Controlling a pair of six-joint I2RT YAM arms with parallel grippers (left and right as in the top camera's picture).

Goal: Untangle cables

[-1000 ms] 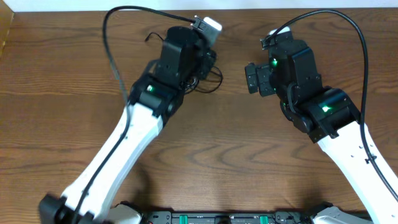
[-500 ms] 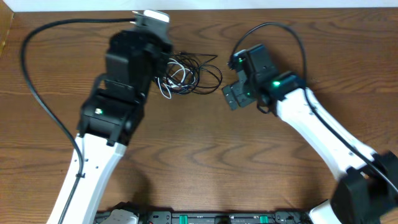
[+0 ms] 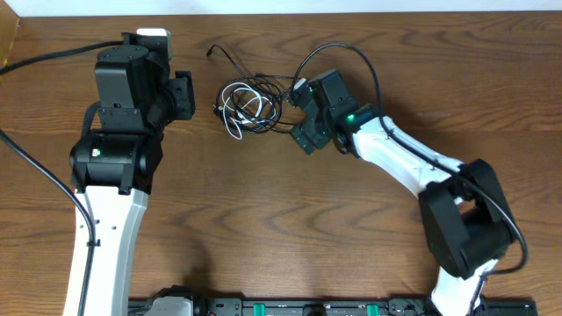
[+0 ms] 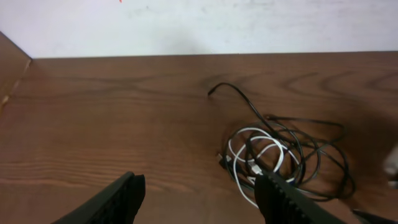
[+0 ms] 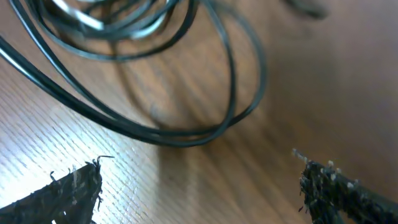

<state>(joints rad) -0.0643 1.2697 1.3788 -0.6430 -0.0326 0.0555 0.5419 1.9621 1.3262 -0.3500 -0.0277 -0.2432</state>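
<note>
The cables lie in one tangled heap (image 3: 252,106) at the back middle of the table. The white cable (image 3: 234,112) is coiled inside loops of the black cable (image 3: 274,98), whose loose end (image 3: 221,56) trails toward the back. My left gripper (image 3: 187,96) is open and empty, a short way left of the heap. In its wrist view the left gripper (image 4: 202,196) frames bare wood, with the white coil (image 4: 261,147) and black loops (image 4: 323,163) ahead to the right. My right gripper (image 3: 300,116) is open at the heap's right edge. Its wrist view shows the right gripper (image 5: 202,193) just short of a black loop (image 5: 186,135).
The brown wooden table (image 3: 281,228) runs to a white wall (image 4: 199,25) at the back. Thick black wires (image 3: 53,54) from the left arm and another (image 3: 347,53) from the right arm arc above the table. The table's left edge (image 3: 9,44) is near the left arm.
My left gripper was shut over the tangle; it has opened and swung left, leaving the cables on the table. My right arm has reached left up to the heap.
</note>
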